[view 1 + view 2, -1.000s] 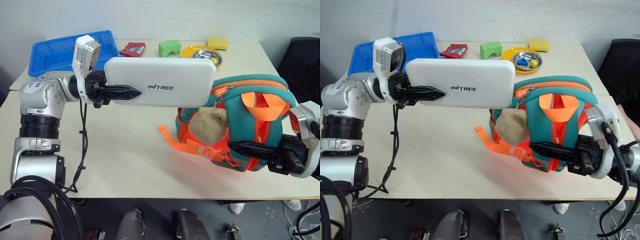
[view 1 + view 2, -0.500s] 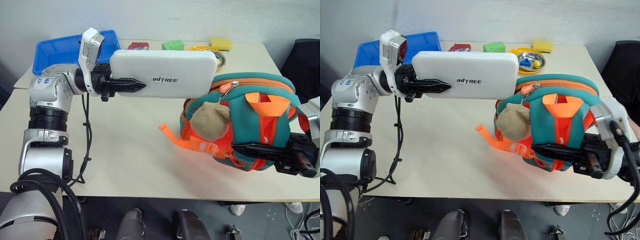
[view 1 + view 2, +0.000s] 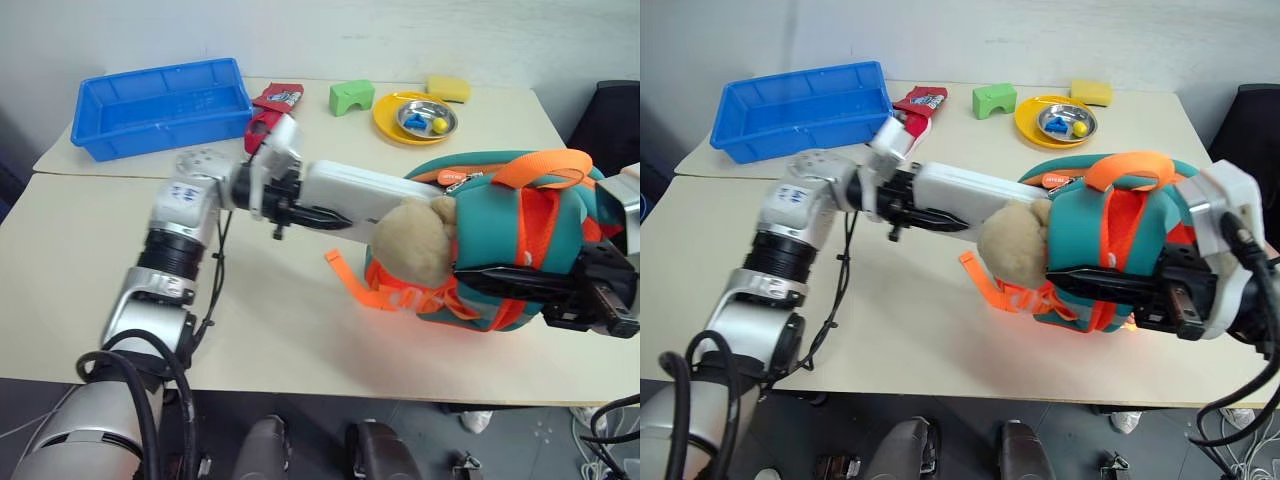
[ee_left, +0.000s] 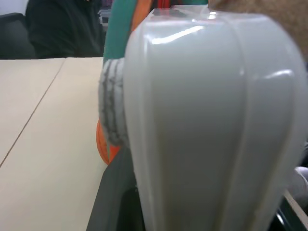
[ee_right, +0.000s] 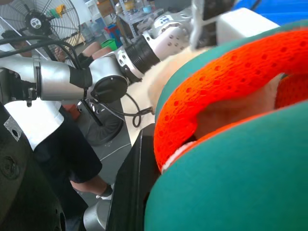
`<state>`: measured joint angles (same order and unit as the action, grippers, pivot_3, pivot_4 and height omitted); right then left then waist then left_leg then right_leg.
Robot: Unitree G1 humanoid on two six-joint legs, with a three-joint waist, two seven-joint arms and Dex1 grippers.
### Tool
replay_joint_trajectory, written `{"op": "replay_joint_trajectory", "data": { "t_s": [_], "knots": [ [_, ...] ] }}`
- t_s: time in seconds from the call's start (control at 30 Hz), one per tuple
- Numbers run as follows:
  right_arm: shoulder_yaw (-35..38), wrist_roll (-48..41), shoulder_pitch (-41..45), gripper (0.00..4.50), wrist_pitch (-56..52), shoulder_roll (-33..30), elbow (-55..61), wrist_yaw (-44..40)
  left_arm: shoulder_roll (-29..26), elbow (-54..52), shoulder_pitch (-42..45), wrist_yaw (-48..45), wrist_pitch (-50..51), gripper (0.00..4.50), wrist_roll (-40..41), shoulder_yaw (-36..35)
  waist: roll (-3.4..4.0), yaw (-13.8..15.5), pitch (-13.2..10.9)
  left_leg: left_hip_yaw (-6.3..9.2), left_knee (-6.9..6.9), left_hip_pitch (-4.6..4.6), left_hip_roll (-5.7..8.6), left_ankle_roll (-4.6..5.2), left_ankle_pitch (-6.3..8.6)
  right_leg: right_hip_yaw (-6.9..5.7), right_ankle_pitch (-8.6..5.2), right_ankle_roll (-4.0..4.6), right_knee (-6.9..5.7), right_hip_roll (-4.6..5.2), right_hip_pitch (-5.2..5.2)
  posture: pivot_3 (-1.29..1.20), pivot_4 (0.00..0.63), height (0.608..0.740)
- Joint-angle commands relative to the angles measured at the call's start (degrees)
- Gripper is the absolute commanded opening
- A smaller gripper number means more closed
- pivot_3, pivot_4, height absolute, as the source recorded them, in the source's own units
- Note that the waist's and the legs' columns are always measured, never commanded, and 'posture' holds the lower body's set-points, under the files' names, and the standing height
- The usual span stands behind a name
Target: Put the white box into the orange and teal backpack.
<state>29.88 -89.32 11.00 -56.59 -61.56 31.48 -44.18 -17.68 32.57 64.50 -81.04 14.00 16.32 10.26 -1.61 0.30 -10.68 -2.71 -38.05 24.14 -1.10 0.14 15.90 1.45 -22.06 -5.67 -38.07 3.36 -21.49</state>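
White box [image 3: 350, 190] partly inside orange-teal backpack [image 3: 510, 240].

Bright even light, soft shadows, wrist views blurred

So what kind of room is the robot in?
Probably a robot testing lab: plain tan tables carry practice props like a blue plastic tray and a green foam block, and a standing fan and cluttered shelves sit behind.
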Motion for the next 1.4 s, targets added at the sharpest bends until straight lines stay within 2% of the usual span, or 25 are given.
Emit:
{"op": "replay_joint_trajectory", "data": {
  "t_s": [0.03, 0.17, 0.3, 0.37, 0.4, 0.53, 0.67, 0.77, 0.93, 1.07, 1.2, 1.3, 1.4],
  "knots": [
    [-0.83, 1.03, 1.23, 0.02, 2.78, 1.39, 1.86, 1.54, 6.41, 1.34, 3.65, 6.07, -5.06, 1.27, -3.80, 2.39, 0.00, 0.10, 0.00, 0.00, -0.02, 0.03, 0.01, 0.02, 0.01, -0.01, 0.02, -0.03, 0.02, 0.00, 0.00, 0.00, 0.150, 0.740],
    [-1.78, 1.82, 1.21, 0.02, 3.99, 2.82, 2.65, 4.09, 12.05, 4.58, 6.09, 14.39, -3.39, 1.27, -6.21, 1.85, 0.00, 0.12, 0.00, 0.00, -0.03, 0.03, 0.10, 0.11, 0.00, 0.03, 0.04, -0.07, 0.02, 0.05, 0.00, 0.00, 0.150, 0.740],
    [-1.66, 2.12, -0.26, 0.02, 4.61, 3.80, 3.78, 6.32, 13.89, 5.67, 5.75, 18.89, -5.63, 1.27, -8.05, 1.22, 0.01, -0.39, 0.01, 0.00, 0.04, 0.00, 0.09, 0.11, 0.00, 0.07, 0.04, -0.07, 0.00, 0.01, -0.02, 0.00, 0.150, 0.740],
    [-1.37, 2.33, -1.53, 0.00, 5.03, 4.27, 4.79, 7.15, 13.40, 6.99, 6.30, 19.69, -4.67, 1.97, -7.14, -0.50, 0.02, -0.37, 0.01, 0.01, 0.04, -0.01, 0.06, 0.08, -0.01, 0.07, 0.04, -0.07, -0.04, -0.02, -0.05, 0.00, 0.150, 0.740],
    [-1.28, 2.21, -2.04, 0.00, 5.21, 4.42, 5.21, 7.50, 12.59, 6.97, 6.36, 19.28, -4.24, 2.13, -6.63, -1.21, 0.02, -0.36, 0.01, 0.01, 0.04, -0.02, 0.06, 0.08, -0.02, 0.06, 0.04, -0.07, -0.07, -0.02, -0.05, 0.00, 0.150, 0.740],
    [-1.03, 2.15, -3.69, 0.00, 6.05, 4.87, 6.14, 8.61, 8.15, 3.60, 4.70, 15.46, -0.69, 3.33, -4.24, -3.18, 0.02, -0.50, 0.01, 0.03, 0.02, -0.02, 0.06, 0.07, -0.04, 0.07, 0.04, -0.07, -0.11, -0.02, -0.05, 0.00, 0.150, 0.740],
    [-1.34, 3.38, -4.59, 0.00, 6.93, 5.64, 5.73, 10.62, 1.06, -1.67, 1.86, 11.07, 2.96, 4.47, -1.15, -5.86, 0.03, -0.45, 0.01, 0.05, 0.02, -0.02, 0.06, 0.04, -0.05, 0.05, 0.04, -0.07, -0.14, 0.00, -0.04, 0.00, 0.150, 0.740],
    [-1.78, 3.94, -5.28, 0.00, 7.26, 6.03, 6.30, 10.69, -4.11, -5.35, 1.02, 7.63, 6.47, 4.47, 2.25, -8.26, 0.03, -0.44, 0.01, 0.07, 0.01, -0.02, 0.06, 0.03, -0.06, 0.05, 0.04, -0.07, -0.35, 0.00, -0.05, 0.00, 0.150, 0.740],
    [-2.70, 5.42, -5.75, 0.00, 7.69, 6.55, 6.51, 11.35, -10.33, -16.26, -0.32, -0.29, 18.81, 4.47, 10.53, -9.00, 0.03, -0.25, 0.01, 0.25, -0.07, 0.04, 0.14, 0.03, -0.06, -0.13, 0.04, -0.07, -0.33, 0.10, 0.04, 0.00, 0.150, 0.740],
    [-2.60, 5.26, -6.42, 0.00, 7.83, 6.71, 6.95, 11.15, -7.53, -23.05, -1.74, 5.58, 18.88, 4.47, 10.40, -7.95, 0.03, -0.12, 0.01, 0.43, -0.13, 0.04, 0.19, 0.04, -0.07, -0.26, 0.04, -0.07, -0.23, 0.15, 0.19, 0.00, 0.150, 0.740],
    [-3.09, 6.40, -7.14, 0.00, 8.06, 6.67, 7.98, 11.20, -4.52, -27.98, -4.78, 8.12, 15.25, 4.47, 7.10, -2.85, 0.03, -0.25, 0.01, 0.51, -0.14, 0.01, 0.19, 0.06, -0.08, -0.33, 0.04, -0.07, -0.03, 0.13, 0.27, 0.00, 0.150, 0.740],
    [-3.86, 6.53, -7.49, 0.00, 8.34, 7.08, 8.79, 11.38, -2.70, -27.81, -6.16, 10.32, 9.68, 4.47, 3.24, 0.66, 0.05, -0.43, 0.02, 0.51, -0.09, 0.00, 0.18, 0.05, -0.08, -0.32, 0.04, -0.07, -0.03, 0.08, 0.24, 0.00, 0.150, 0.740],
    [-4.73, 6.90, -7.50, 0.00, 8.79, 7.57, 9.31, 12.01, -0.14, -27.25, -6.04, 12.88, 10.27, 4.47, 3.99, 0.48, 0.05, -0.31, 0.02, 0.52, -0.10, 0.00, 0.18, 0.06, -0.11, -0.33, 0.04, -0.07, -0.05, 0.08, 0.23, 0.00, 0.150, 0.740]
  ]
}}
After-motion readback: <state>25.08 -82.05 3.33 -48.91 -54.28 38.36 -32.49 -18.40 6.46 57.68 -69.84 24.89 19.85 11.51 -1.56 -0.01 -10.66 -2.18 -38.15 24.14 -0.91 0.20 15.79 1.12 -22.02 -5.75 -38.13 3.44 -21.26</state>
